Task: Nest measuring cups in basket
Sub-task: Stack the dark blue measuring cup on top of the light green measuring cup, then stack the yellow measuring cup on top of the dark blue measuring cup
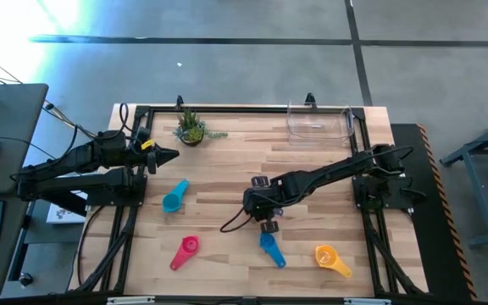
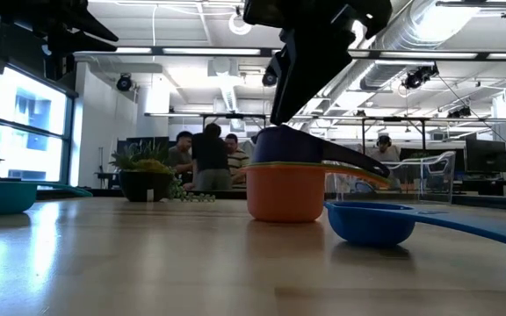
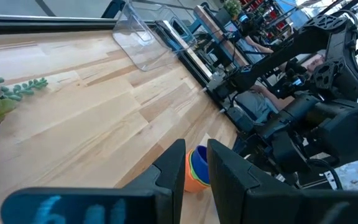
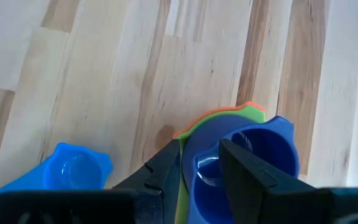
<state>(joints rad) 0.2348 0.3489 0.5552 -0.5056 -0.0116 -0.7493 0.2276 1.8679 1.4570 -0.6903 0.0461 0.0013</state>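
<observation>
Nearest the front edge of the table (image 1: 227, 280) lie three single cups: the pink cup (image 1: 185, 252) toward the left, the blue cup (image 1: 271, 249) (image 2: 372, 223) (image 4: 73, 168) near the middle, and the yellow cup (image 1: 330, 257) toward the right.

Just behind the blue cup stands a nested stack (image 2: 286, 180) (image 3: 196, 169) (image 4: 241, 155): an orange-red cup at the bottom, green within it, a purple-blue cup uppermost. The stack rests on the tabletop.

The right gripper (image 1: 268, 224) (image 4: 201, 163) is directly above the stack. Its fingers (image 4: 244, 171) straddle the rim of the top cup, one inside the bowl and one outside. Whether they press on the rim cannot be told.

Farther back on the left, the teal cup (image 1: 174, 197) (image 2: 7, 197) lies alone.

The left gripper (image 1: 166, 156) (image 3: 196, 165) hovers over the left side of the table, fingers (image 3: 166, 177) slightly apart and empty.

At the far edge stand a small potted plant (image 1: 191, 129) (image 2: 144, 175) on the left and the clear basket (image 1: 318, 120) (image 2: 429, 175) (image 3: 143, 38) on the right. The basket holds no cups.

People stand in the room beyond the table.
</observation>
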